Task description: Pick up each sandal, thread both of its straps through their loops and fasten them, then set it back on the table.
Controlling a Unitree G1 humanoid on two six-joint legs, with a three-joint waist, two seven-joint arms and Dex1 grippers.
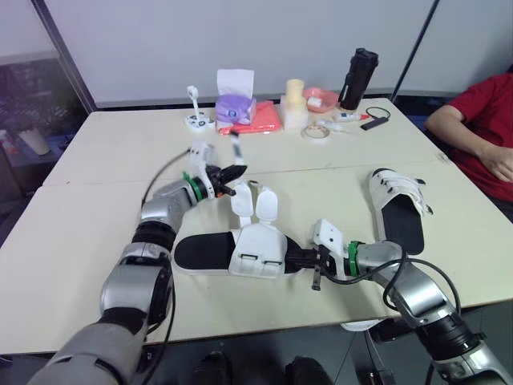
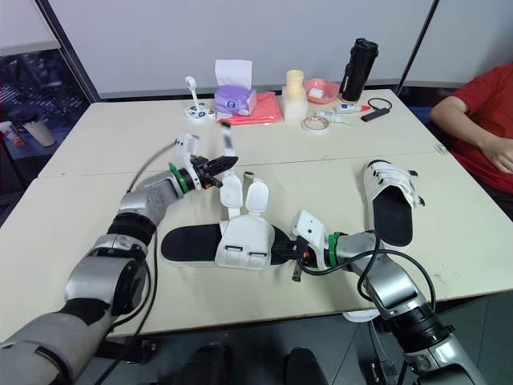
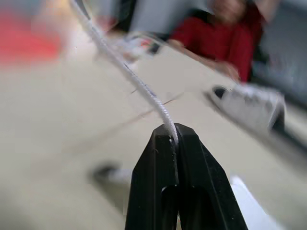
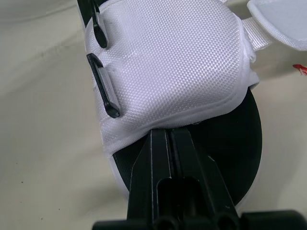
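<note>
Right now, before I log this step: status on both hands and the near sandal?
Left hand shut on white strap, held up. Right hand shut on edge of near sandal. Its two flaps upright, unfastened. Nothing in the way.

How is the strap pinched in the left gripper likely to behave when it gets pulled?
Probably floppy: the strap is thin and bows as it leaves the left gripper, which is shut on it. Likely light for its length, and its ribbed weave should resist slipping.
</note>
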